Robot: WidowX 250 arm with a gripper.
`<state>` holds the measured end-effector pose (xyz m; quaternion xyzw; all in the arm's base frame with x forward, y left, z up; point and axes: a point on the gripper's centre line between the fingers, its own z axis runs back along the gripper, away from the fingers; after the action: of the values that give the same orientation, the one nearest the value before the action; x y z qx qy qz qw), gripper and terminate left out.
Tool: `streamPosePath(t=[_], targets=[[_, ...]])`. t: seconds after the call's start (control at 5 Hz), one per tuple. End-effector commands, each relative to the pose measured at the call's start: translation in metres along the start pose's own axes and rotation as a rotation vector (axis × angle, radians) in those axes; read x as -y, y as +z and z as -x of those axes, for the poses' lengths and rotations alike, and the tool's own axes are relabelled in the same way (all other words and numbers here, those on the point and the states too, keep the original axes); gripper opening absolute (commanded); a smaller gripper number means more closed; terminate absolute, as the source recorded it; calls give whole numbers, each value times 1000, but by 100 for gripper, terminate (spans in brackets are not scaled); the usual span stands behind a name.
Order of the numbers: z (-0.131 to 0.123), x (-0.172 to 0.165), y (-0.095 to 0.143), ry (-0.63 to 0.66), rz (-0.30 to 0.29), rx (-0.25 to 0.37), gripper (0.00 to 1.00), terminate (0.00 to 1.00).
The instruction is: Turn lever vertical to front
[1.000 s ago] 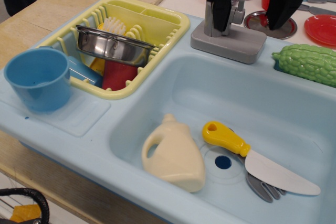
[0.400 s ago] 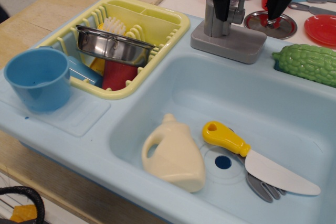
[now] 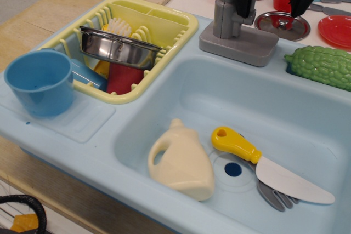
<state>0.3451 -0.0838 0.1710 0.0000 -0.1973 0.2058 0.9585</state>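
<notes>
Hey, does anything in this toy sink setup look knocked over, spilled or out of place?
The cream bottle lies tipped on its side in the sink basin, beside the yellow-handled knife. Nothing looks spilled or broken.

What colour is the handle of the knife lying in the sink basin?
Yellow: the knife has a yellow handle and a white blade, clearest in the only view, observation.image.

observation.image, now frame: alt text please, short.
A black gripper hangs open over the grey toy tap at the back edge of a light blue toy sink; the lever is hidden behind it. The basin holds a cream bottle, a yellow-handled knife and a grey fork.
</notes>
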Motion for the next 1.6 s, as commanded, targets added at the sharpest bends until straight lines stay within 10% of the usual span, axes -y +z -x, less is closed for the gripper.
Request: streamPosePath(t=[0.0,1.4], targets=[[-15,-1,6,22,39,63,0,0],[56,-26,9,143,80,-53,0,0]])
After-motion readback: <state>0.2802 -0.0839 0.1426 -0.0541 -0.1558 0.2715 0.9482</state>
